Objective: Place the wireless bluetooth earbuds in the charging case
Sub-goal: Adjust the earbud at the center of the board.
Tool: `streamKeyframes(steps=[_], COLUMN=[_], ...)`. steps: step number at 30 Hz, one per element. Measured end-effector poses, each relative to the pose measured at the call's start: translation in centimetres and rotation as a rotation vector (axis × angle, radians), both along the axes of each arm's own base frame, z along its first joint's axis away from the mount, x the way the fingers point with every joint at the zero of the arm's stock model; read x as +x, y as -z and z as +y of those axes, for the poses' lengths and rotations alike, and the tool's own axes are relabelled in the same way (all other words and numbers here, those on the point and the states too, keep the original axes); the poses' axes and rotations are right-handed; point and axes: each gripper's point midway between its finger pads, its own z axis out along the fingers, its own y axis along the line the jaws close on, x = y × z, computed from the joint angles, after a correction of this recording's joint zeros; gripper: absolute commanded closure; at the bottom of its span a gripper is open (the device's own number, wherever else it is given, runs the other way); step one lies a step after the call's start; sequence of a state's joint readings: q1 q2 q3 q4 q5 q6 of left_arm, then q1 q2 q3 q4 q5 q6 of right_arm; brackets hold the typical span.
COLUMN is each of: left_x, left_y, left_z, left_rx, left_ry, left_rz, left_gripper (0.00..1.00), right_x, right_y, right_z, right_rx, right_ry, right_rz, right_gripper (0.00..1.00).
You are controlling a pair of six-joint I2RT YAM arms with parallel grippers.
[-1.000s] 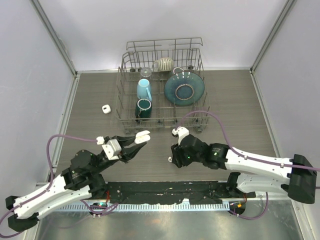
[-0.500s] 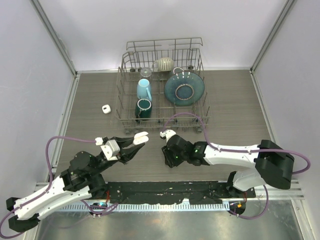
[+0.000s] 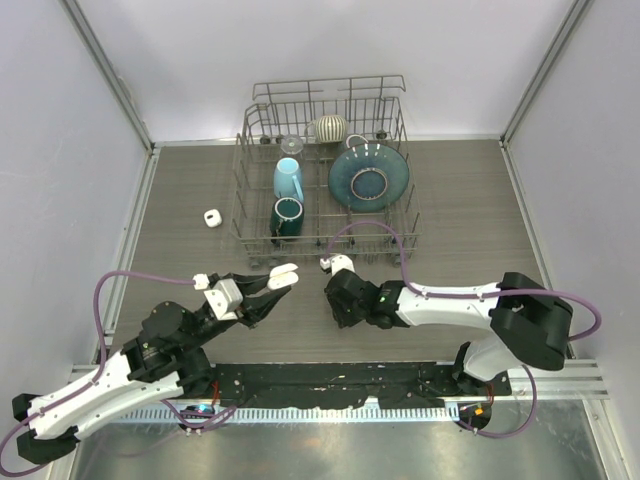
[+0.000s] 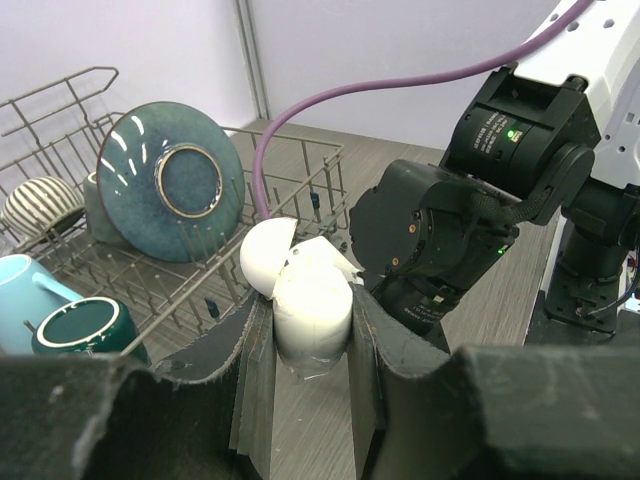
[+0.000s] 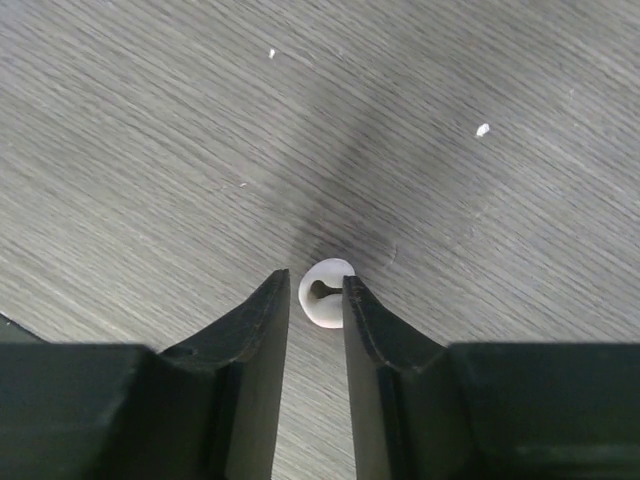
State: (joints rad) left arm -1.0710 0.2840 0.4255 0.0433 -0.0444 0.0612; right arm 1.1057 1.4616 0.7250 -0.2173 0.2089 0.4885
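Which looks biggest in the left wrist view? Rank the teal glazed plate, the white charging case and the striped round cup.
Largest to smallest:
1. teal glazed plate
2. white charging case, gripped right at the camera, so its size here is inflated
3. striped round cup, farthest back

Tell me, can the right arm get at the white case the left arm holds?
Probably yes: the left gripper holds the case open toward the right gripper, close by, and nothing stands between them.
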Motion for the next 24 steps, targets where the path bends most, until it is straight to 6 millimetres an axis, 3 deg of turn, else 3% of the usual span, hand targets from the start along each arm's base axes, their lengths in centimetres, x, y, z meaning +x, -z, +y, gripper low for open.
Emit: streamKeyframes(steps=[9, 13, 17, 24], left_x=[0.2, 0.3, 0.4, 0.4], left_y=[0.1, 0.1, 0.1, 0.2], left_z=[0.1, 0.2, 0.2, 0.1], left_rx=[0.002, 0.002, 0.001, 0.005], left_ry=[-0.013, -0.017, -0.024, -0.026], left_rz=[0.004, 0.005, 0.006, 0.009], left_gripper=[1.00, 1.00, 1.00, 1.00], right_x=[0.7, 1.1, 0.9, 0.7], right_y=[0.5, 0.4, 1.3, 0.8], right_z=[-1.0, -2.6, -5.9, -7.4], right_rx=[0.005, 0.041, 0.037, 0.092], right_ry=[0.105, 0.185, 0.281, 0.355], right_rz=[0.023, 0.041, 0.067, 0.086], right_gripper=[0.78, 0.80, 0.78, 0.69])
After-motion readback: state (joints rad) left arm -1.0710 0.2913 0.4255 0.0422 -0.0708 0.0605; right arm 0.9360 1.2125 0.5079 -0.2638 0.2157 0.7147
